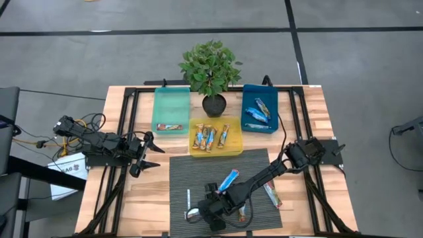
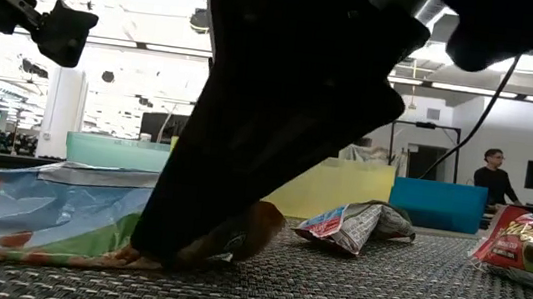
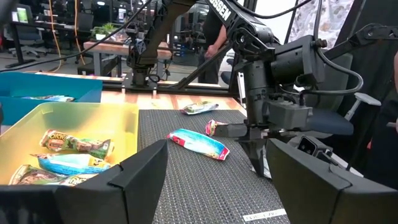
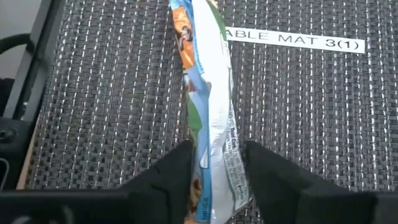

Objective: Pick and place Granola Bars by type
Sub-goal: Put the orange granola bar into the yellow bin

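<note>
- Nearest me, my right gripper (image 4: 214, 177) is down on the woven grey mat (image 1: 178, 178) at the front of the bench (image 1: 317, 112). Its fingers (image 4: 168, 174) sit on either side of a multicoloured green-orange bar (image 4: 208, 93), touching its wrapper but not clearly clamped. That bar lies flat, its long axis running straight out from between the fingers toward the mat's white label (image 4: 292, 38).
- I count three more bars loose on the mat: a blue one (image 1: 229, 179) lying diagonally, a red-orange one (image 1: 272, 195) angled the other way, and a small one (image 1: 243, 213) by the right arm.
- A thin white label (image 1: 188, 198) lies on the mat's left part, pointing front to back.
- Farther off, the yellow bin (image 1: 235, 149) holds about four bars, roughly upright and side by side.
- My left gripper (image 1: 147, 153) hovers over the bench's left side, fingers spread wide and empty.
- At the back, the green bin (image 1: 158, 99) holds one red-orange bar lying crosswise; the blue bin (image 1: 248, 92) holds about three blue bars. A potted plant (image 1: 210, 66) stands between them.
</note>
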Robot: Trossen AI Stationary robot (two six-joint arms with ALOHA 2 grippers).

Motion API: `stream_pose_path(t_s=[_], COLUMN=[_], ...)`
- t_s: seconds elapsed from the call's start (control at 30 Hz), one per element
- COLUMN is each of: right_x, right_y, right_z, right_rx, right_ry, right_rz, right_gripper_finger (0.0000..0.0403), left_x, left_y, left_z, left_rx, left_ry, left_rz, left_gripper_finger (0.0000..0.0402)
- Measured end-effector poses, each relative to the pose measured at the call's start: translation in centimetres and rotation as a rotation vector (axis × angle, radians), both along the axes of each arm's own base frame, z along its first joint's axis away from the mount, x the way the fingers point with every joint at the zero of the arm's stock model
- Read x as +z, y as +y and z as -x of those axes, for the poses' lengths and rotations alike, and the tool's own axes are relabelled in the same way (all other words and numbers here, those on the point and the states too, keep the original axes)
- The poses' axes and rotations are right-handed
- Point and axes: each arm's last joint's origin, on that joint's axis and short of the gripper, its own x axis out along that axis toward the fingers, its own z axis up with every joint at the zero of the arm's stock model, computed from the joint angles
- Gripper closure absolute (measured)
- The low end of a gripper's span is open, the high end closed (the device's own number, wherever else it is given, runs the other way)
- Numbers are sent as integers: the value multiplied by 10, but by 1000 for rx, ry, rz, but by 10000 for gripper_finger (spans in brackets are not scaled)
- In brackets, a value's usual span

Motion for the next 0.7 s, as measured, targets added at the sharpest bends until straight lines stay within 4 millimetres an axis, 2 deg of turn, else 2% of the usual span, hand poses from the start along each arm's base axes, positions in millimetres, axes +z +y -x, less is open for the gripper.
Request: stream_pose_path(t_s=[0.3, 0.7], right_x=[0, 1], right_y=[-1, -2], right_z=[2, 1], right_rx=[0, -2], right_ry=[16, 11], right_rz=[9, 6], right_gripper_finger=[336, 349], left_x=[0, 0], left_y=[0, 0], left_z=[0, 0], left_rx=[0, 0], left_ry=[0, 0], left_rz=[0, 0], left_gripper_finger=[136, 136])
